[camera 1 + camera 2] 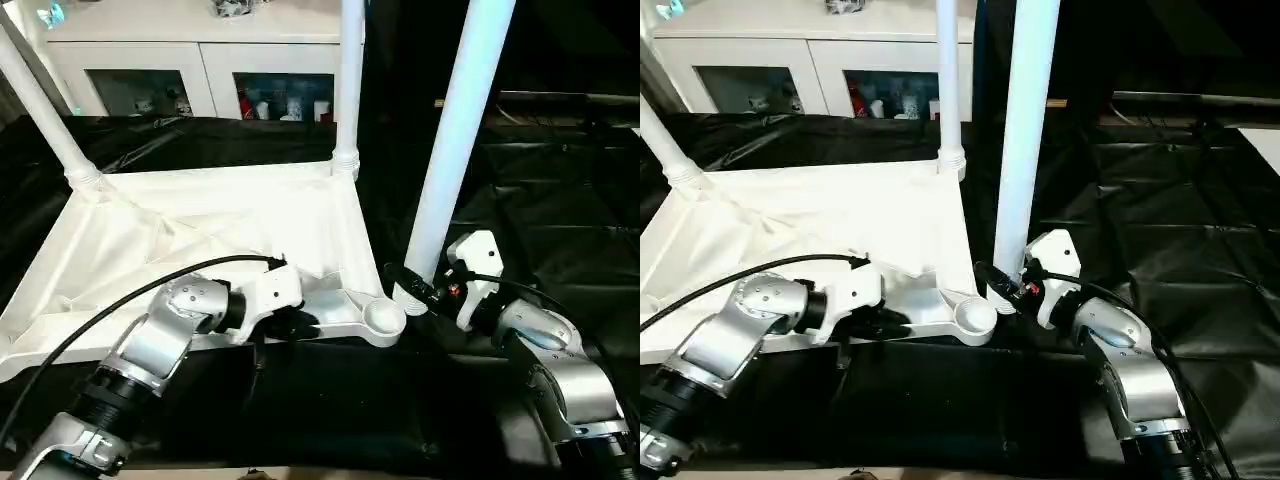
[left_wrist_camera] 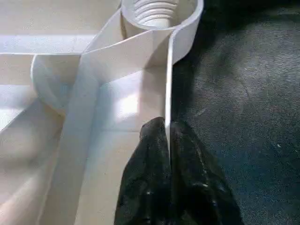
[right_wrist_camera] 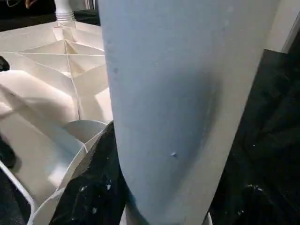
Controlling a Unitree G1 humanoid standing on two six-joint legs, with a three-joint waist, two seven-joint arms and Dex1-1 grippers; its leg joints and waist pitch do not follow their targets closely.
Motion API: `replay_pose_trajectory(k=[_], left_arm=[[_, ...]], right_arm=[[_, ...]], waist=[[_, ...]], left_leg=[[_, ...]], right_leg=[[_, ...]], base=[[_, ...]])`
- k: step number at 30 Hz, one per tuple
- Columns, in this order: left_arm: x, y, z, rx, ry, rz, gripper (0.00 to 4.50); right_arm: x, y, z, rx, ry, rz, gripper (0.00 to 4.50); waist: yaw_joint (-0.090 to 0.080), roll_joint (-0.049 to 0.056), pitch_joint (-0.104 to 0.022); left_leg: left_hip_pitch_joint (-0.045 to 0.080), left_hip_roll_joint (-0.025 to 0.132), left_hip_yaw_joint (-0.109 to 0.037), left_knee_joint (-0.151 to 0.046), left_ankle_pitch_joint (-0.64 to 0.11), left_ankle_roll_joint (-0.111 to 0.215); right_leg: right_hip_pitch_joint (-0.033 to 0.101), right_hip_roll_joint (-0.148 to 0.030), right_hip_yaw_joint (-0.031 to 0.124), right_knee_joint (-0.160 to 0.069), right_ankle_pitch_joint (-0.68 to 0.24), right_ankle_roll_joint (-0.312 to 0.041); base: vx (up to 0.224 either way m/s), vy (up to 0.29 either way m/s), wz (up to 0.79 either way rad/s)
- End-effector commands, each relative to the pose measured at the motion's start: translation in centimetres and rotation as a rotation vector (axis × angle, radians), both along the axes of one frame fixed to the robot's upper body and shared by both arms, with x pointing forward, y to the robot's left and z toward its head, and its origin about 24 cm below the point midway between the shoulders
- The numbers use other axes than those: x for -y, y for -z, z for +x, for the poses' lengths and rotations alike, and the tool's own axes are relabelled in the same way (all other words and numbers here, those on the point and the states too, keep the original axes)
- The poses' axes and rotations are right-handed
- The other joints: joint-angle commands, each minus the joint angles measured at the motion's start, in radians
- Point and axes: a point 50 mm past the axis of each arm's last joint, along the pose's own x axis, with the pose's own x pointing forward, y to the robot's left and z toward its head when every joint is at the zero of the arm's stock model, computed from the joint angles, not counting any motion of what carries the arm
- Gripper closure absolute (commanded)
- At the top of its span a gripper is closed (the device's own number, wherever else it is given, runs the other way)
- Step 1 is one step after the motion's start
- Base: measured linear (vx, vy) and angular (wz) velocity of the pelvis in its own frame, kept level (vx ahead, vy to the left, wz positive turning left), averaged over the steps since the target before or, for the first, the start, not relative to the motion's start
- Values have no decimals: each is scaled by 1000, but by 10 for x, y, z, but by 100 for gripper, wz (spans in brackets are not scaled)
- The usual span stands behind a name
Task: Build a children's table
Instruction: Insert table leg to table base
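A: Okay, tabletop (image 1: 200, 240) first. We've got it upside down on the black-covered worktop (image 1: 560, 220), ribs up, two legs (image 1: 348, 90) already standing in the far corner sockets.

B: Near right corner socket (image 1: 384, 318) is empty, threads visible in our left wrist view. Third leg (image 1: 455, 140) stands upright just right of that corner, its foot on the black cover beside the socket, not in it.

A: Tools?

B: Our left tool (image 2: 167, 140) is clenched on the tabletop's thin near rim, one finger on each side of the wall, close to the empty socket. Our right tool (image 1: 420, 285) is grasping the third leg low down, near its base; the leg sits between the black fingers (image 3: 89, 197).

A: Background?

B: White cabinet (image 1: 200, 60) with glass doors behind the worktop, small items inside. Black cable (image 1: 120, 300) runs along our left forearm.
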Motion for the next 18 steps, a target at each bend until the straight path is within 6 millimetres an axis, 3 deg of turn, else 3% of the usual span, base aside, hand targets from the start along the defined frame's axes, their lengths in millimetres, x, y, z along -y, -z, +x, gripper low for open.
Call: replay_pose_trajectory(k=[1, 5, 16, 18], left_arm=[[-4, 4, -1, -17, 12, 38, 443], [-3, 4, -2, -20, 24, 41, 443], [-4, 5, 2, 20, 3, 67, 443], [-4, 5, 3, 7, -10, 56, 392]], right_arm=[[-5, -7, 1, 30, -18, 4, 264], [-5, -8, 3, 30, -18, 6, 264], [-5, -8, 4, 31, -13, 9, 264], [-5, -8, 4, 30, -11, 8, 264]], waist=[[4, -6, -69], [3, -7, -70], [3, -4, -71], [3, -5, -69]], left_leg=[[14, 70, -31, -64, -57, 83], [13, 69, -30, -61, -38, 95], [15, 70, -31, -61, -47, 90], [15, 70, -30, -62, -54, 88]], right_leg=[[52, -96, 55, -60, 67, -252], [53, -97, 54, -58, 100, -258], [52, -97, 54, -57, 92, -260], [51, -96, 54, -59, 83, -260]], base=[[0, 0, 0], [0, 0, 0], [0, 0, 0], [0, 0, 0]])
